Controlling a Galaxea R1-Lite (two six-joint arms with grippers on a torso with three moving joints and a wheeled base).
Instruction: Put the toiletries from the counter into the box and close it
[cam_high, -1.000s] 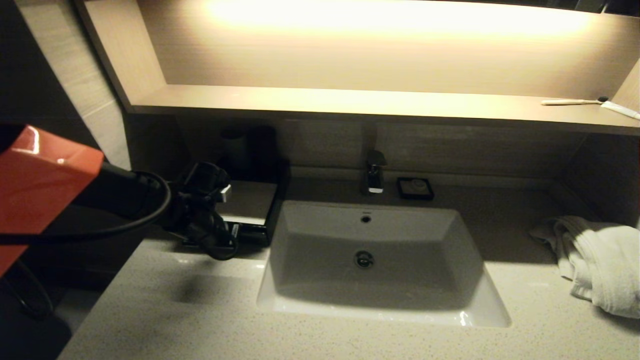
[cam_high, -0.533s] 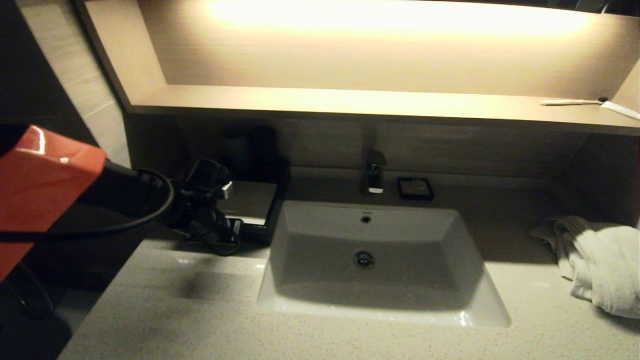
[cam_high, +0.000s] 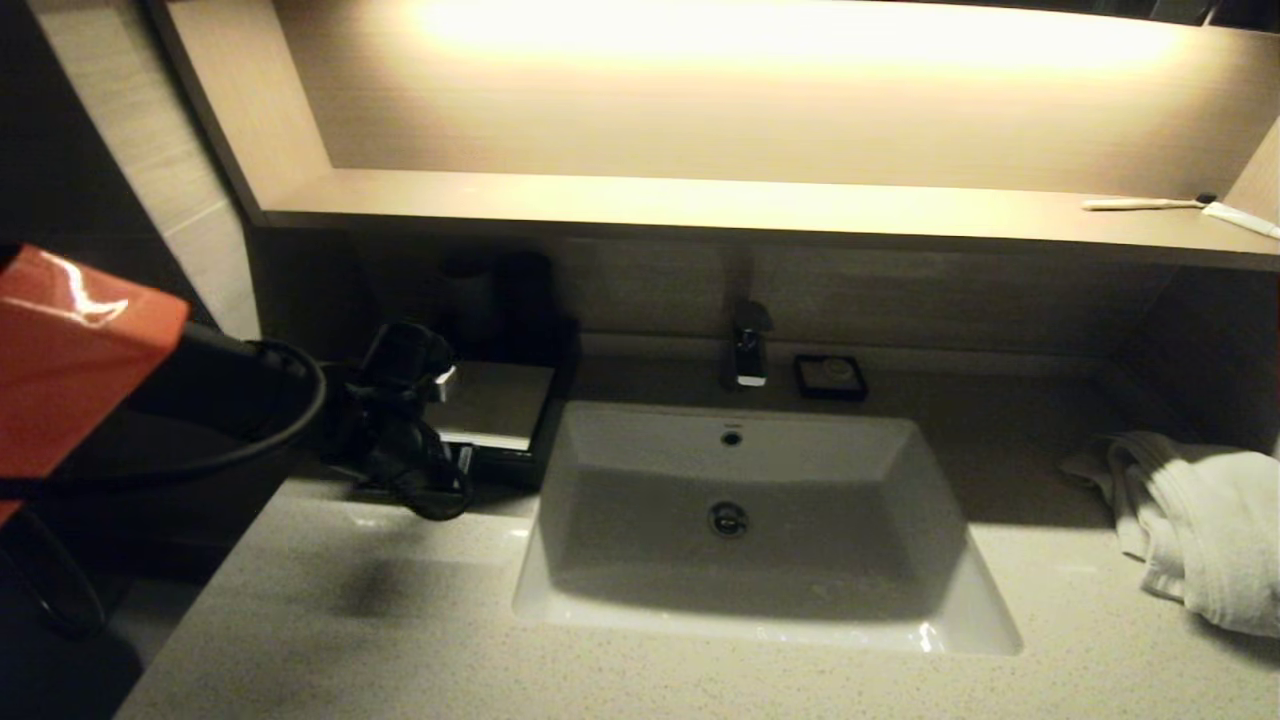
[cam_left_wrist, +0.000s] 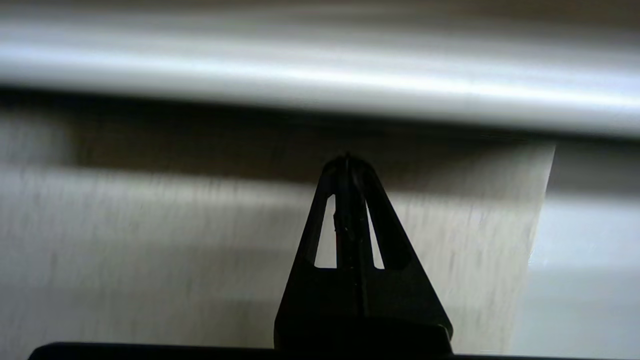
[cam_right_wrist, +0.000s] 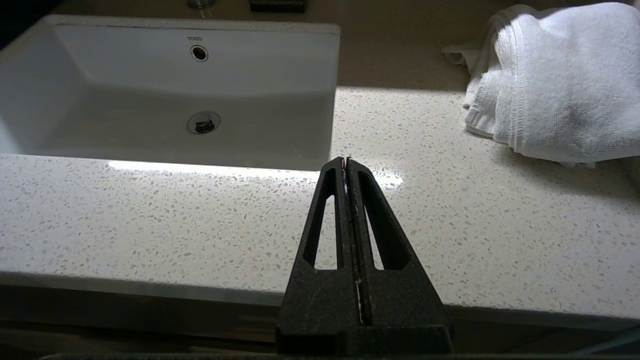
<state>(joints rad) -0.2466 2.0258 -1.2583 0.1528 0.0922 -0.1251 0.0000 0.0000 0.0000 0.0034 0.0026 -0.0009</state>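
The black box (cam_high: 503, 398) with its pale top panel stands on the counter (cam_high: 380, 620) left of the sink (cam_high: 600, 450). Its front drawer looks pushed in. My left gripper (cam_high: 445, 485) is shut and empty, low at the box's front left corner. In the left wrist view its shut tips (cam_left_wrist: 347, 161) point at a dark band above pale counter. My right gripper (cam_right_wrist: 346, 161) is shut and empty, well above the counter, out of the head view. No sachets, tubes or wrapped toothbrush show on the counter.
A white towel (cam_high: 1195, 520) lies on the counter at the right, also in the right wrist view (cam_right_wrist: 550, 75). A faucet (cam_high: 750, 350) and small black soap dish (cam_high: 830, 376) stand behind the sink. A bare toothbrush (cam_high: 1145, 204) lies on the lit shelf. Dark cups (cam_high: 500, 290) stand behind the box.
My left arm nudged right toward the box front half a second ago, then drew back a little to the left. Nothing else has moved.
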